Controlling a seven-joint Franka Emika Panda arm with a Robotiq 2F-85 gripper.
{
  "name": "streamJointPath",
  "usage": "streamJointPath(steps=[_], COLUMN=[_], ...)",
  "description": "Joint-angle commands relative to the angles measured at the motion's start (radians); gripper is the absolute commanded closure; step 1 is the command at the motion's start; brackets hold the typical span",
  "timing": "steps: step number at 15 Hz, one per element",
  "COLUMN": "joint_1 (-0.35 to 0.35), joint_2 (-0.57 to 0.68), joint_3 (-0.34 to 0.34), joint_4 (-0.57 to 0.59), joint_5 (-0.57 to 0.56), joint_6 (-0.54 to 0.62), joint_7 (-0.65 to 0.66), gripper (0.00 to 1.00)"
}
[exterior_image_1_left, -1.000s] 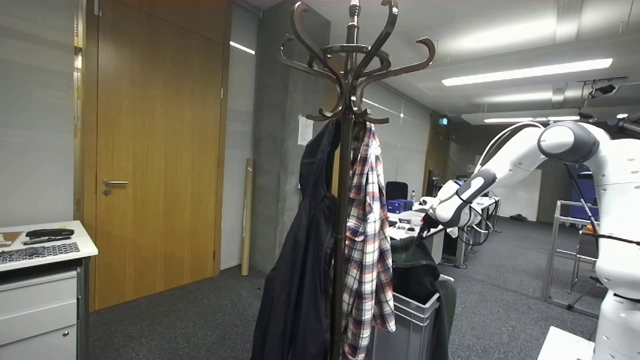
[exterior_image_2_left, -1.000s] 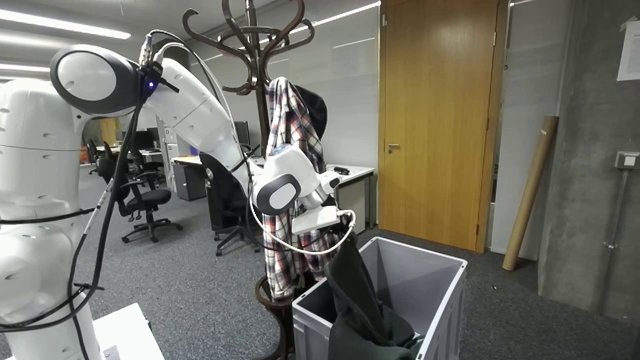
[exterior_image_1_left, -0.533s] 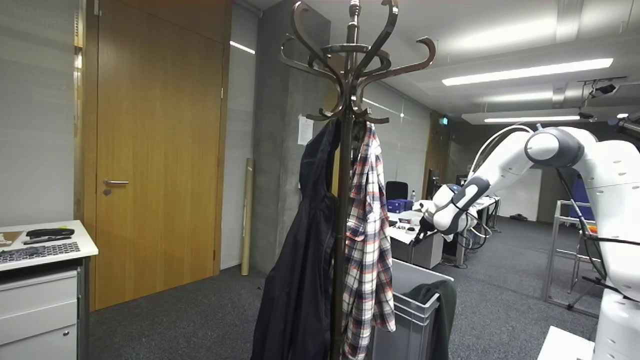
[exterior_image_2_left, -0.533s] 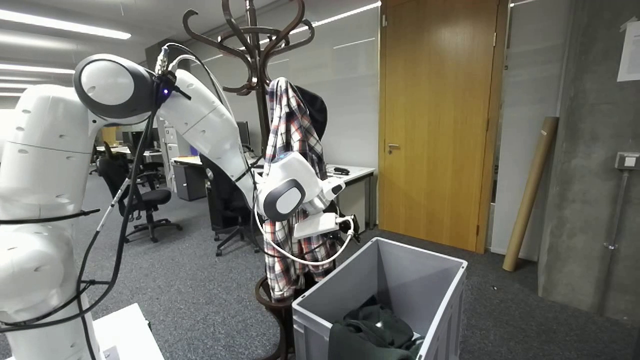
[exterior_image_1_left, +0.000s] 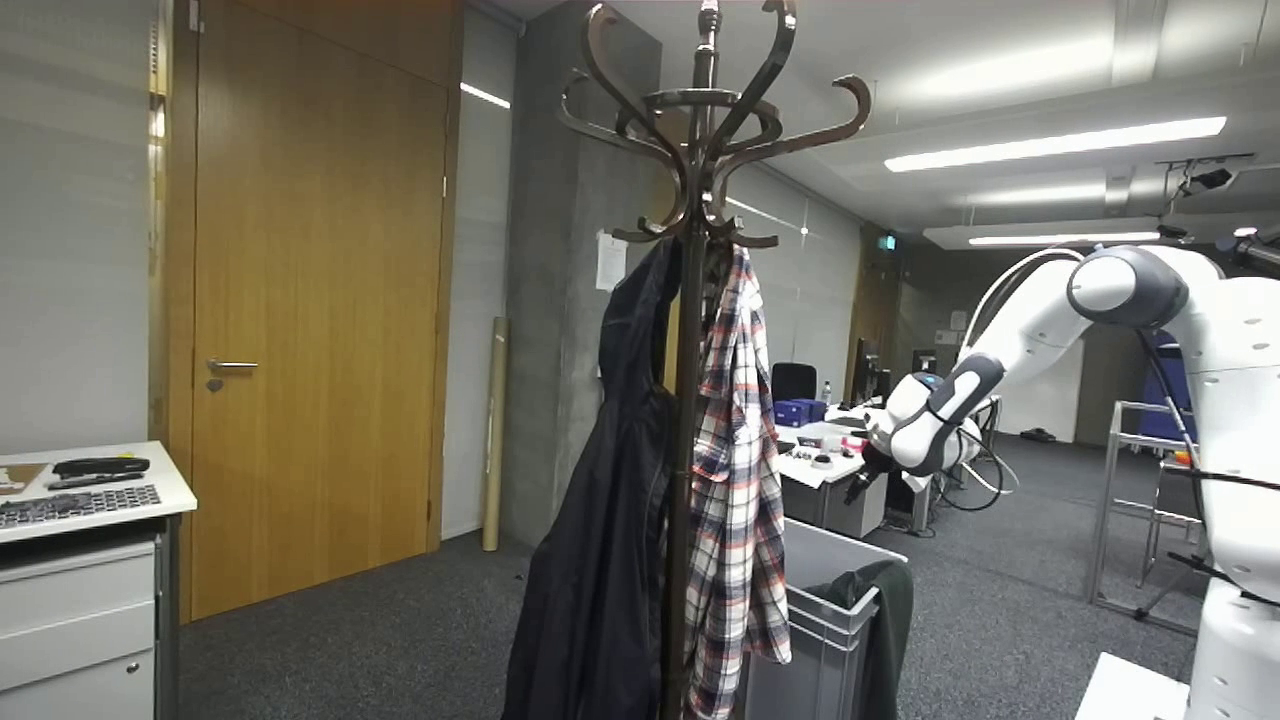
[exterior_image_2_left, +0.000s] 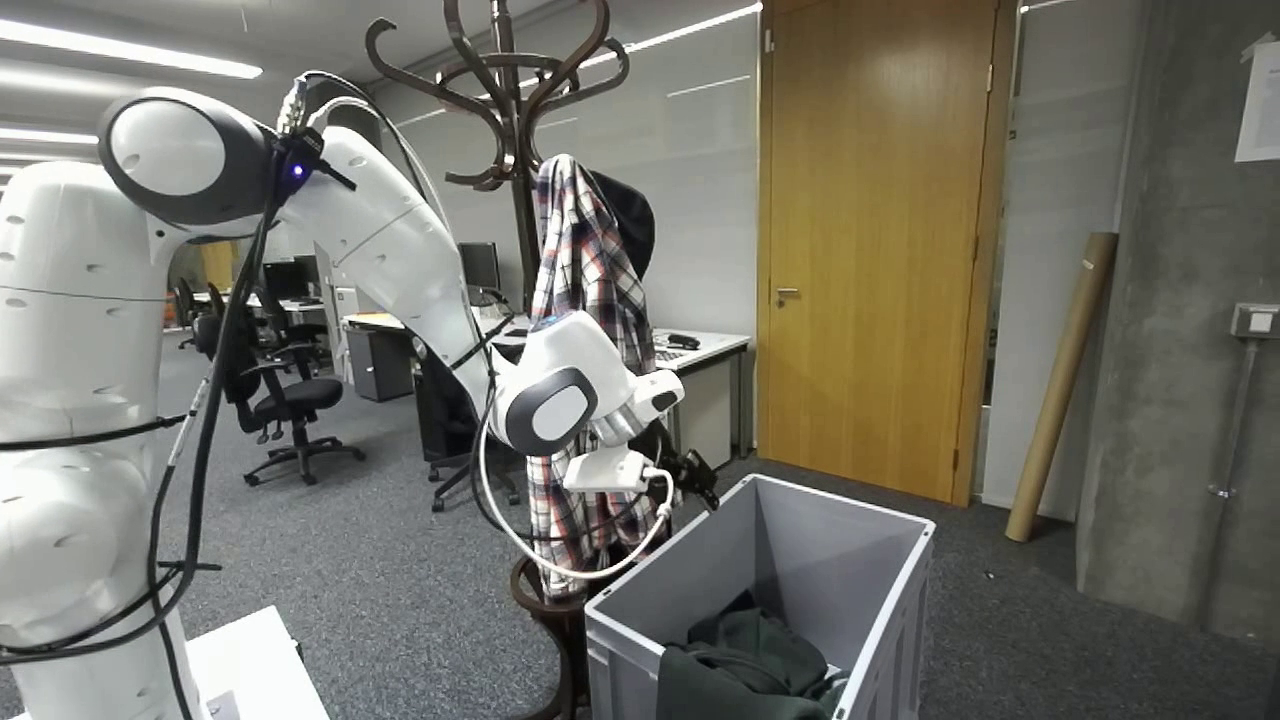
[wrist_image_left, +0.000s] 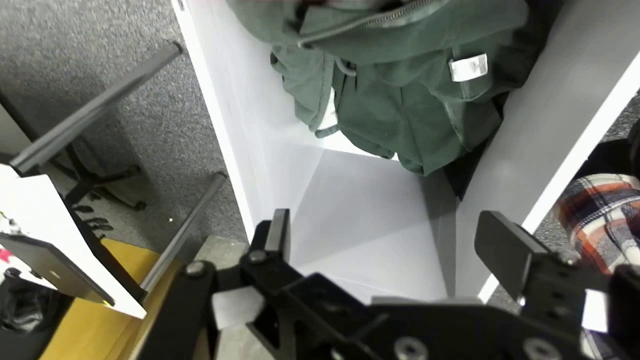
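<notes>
Green garment (wrist_image_left: 400, 105) draped lengthwise over end of bin (exterior_image_2_left: 840, 550), your arm (exterior_image_2_left: 385, 245) sloping down toward it, gripper (wrist_image_left: 386, 232) spread wide, empty.

Garment (wrist_image_left: 410, 115) in crate (exterior_image_2_left: 840, 540) beside coatstand (exterior_image_1_left: 690, 350)

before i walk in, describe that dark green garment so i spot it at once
Find the tall dark brown coat stand, then the open grey plastic crate beside it. The dark green cloth garment lies crumpled inside that crate. Unlike the red-and-white plaid shirt and long black jacket hanging on the stand, it is plain green, with a toothed zip and white label.
</notes>
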Motion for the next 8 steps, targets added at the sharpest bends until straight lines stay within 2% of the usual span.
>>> streamJointPath(steps=[1, 2, 5, 6, 7, 8], joint_1=[-0.063, -0.066, -0.104, -0.114, -0.136, -0.113], joint_2=[-0.088, -0.079, -0.060, -0.051, -0.057, -0.031], joint_3=[-0.018, -0.043, -0.046, -0.041, -0.008, -0.040], joint_4=[-0.103, -0.110, -0.123, -0.127, -0.137, -0.112], joint_5=[0.014, 0.011, 0.055, 0.079, 0.128, 0.063], joint_6=[-0.051, -0.061, -0.094, -0.097, -0.104, -0.087], joint_7=[0.091, 0.123, 0.203, 0.232, 0.242, 0.219], gripper=[0.00, 0.00, 0.00, 0.00, 0.00, 0.00])
